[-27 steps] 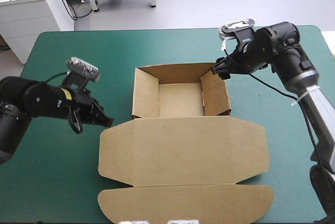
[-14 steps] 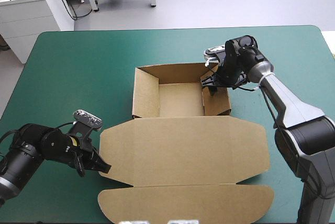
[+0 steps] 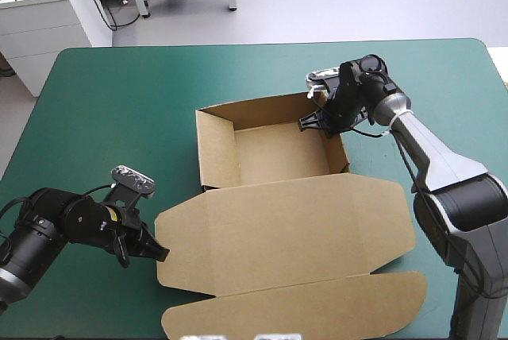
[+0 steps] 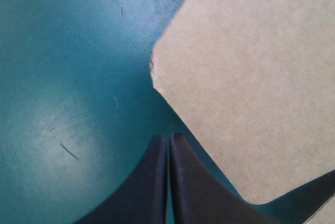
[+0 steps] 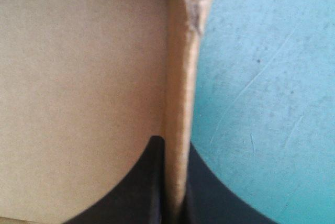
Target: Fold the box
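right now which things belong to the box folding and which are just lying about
In the job: box, lid flat; right gripper, shut on its wall; left gripper, shut beside the lid.
Lying about: only the teal-green cover.

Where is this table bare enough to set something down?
Bare teal-green cover lies left of the box and along the far edge. Crowded: the middle and near side, with the flat lid, the left gripper at its corner, the right gripper on the box wall.

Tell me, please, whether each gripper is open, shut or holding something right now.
Left gripper: shut, empty, beside the box lid.
Right gripper: shut on the box's side wall.
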`<control>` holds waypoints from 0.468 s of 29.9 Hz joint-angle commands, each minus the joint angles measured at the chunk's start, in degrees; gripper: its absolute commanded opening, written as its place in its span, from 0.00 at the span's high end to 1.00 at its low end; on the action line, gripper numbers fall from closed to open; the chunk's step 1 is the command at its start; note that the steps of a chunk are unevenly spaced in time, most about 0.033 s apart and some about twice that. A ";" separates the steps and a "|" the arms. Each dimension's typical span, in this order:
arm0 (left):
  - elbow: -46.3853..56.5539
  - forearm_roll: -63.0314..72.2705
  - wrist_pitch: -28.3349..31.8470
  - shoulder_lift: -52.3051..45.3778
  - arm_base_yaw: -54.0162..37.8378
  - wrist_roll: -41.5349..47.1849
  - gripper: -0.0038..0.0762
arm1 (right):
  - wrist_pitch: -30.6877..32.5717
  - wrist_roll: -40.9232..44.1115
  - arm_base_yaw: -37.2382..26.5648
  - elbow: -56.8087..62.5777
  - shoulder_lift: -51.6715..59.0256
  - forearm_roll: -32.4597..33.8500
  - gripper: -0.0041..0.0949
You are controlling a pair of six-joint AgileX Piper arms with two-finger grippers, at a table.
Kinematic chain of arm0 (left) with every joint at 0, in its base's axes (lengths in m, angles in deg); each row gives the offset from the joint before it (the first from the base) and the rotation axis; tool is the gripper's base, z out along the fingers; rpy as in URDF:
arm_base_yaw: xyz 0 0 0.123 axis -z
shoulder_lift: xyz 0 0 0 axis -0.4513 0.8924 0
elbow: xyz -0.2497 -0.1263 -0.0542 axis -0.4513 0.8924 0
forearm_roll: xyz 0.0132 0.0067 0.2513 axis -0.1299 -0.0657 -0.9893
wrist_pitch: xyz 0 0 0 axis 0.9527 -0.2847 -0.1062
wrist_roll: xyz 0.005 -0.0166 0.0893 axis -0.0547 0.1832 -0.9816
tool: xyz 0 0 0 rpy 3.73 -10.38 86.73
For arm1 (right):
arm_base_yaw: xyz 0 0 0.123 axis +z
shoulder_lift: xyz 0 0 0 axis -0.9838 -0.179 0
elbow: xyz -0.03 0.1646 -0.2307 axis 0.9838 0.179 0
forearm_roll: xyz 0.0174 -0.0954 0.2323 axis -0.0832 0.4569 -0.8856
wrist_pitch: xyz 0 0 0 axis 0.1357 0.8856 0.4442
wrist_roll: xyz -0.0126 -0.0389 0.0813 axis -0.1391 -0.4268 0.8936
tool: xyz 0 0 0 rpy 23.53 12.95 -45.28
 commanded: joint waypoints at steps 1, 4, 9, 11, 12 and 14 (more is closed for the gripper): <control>-1.49 0.98 1.39 -1.11 0.07 0.37 0.96 | -0.88 -1.56 -1.73 -3.42 3.39 2.30 0.98; -1.49 0.98 1.39 -1.11 0.07 0.81 0.96 | 0.65 -3.99 -4.32 -7.17 3.47 2.30 0.98; -1.49 0.87 1.39 -1.11 0.07 1.82 0.96 | 1.98 -6.91 -12.06 -14.55 4.18 2.75 0.98; -1.49 0.87 1.28 -1.11 0.07 1.82 0.96 | 1.77 -7.47 -15.89 -16.79 4.44 2.75 0.98; -1.49 0.87 1.28 -1.11 0.07 1.82 0.96 | 1.73 -7.77 -17.51 -17.69 4.47 2.75 0.98; -1.49 0.87 1.17 -1.11 0.07 1.82 0.96 | 1.61 -9.49 -21.55 -19.16 4.47 2.63 0.98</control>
